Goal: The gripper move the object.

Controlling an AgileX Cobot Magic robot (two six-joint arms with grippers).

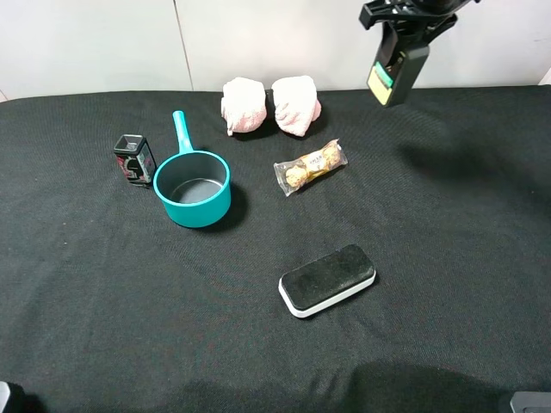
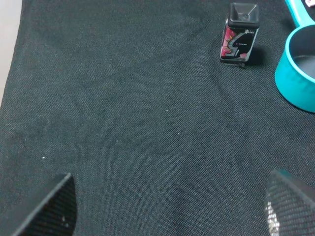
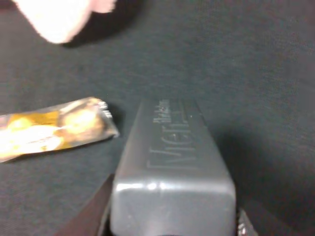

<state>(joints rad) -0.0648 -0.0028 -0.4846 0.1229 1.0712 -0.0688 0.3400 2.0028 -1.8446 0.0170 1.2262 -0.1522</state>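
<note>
While the left gripper (image 2: 172, 210) hangs well above the black-clothed counter (image 1: 448, 258) with its fingers (image 2: 51, 211) spread wide and nothing between them, the right gripper (image 1: 403, 36) holds the object (image 1: 393, 76), a small dark grey bottle with a green-and-yellow label, in the air above the counter's far right side. It is well apart from the pink bundles (image 1: 271, 105), the wrapped sweets (image 1: 310, 166), the teal saucepan (image 1: 191, 185), the black-and-red tin (image 1: 133, 159) and the eraser block (image 1: 327, 280).

The right fingers are clamped on the bottle's upper end, and it hangs tilted below them. By its look the bottle is rigid, smooth-sided plastic, probably light and somewhat slippery. Its flat opposing faces near the top seem the surest place to hold it, and a loose pinch could let it swing or slide.

Raised lettering runs along one grey side in the right wrist view, starting with what looks like an "M"; the rest is too blurred to read. The tin shows a stylised "S" in the left wrist view. Its smaller print, the bottle's label and the sweets' gold wrapper cannot be read.
</note>
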